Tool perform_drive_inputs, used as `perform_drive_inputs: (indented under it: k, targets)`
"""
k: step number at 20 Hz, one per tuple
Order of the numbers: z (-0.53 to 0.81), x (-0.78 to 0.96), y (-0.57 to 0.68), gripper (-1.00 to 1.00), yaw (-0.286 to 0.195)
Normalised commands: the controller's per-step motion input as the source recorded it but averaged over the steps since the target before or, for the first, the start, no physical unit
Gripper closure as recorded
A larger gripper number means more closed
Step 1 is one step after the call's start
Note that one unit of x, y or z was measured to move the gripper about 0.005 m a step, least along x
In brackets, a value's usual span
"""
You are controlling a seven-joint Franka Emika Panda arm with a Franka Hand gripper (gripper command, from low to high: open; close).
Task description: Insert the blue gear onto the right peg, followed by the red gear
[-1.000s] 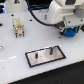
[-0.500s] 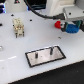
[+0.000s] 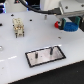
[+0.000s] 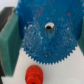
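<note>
Jaws of the gripper (image 4: 46,27) clamp the bright blue round plastic gear (image 4: 47,35); the small red plastic gear (image 4: 35,74) sits at its seven o'clock on the white table (image 4: 65,72).

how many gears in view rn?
2. The blue gear fills most of the wrist view, right under the tool. The red gear lies on the white surface just beside it. In the exterior view, both show at the upper right; others may be hidden behind the arm.
</note>
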Motion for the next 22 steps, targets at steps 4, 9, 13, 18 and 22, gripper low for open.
perform_drive_inputs:
  k: [4, 9, 13, 18, 22]
  targets:
    - [0.28, 0.58, -0.34, 1.00, 0.000]
    - [0.18, 0.68, -0.32, 1.00, 0.000]
    - [0.15, 0.70, -0.30, 1.00, 0.000]
    - [0.09, 0.65, -0.29, 1.00, 0.000]
    - [0.00, 0.50, -0.29, 1.00, 0.000]
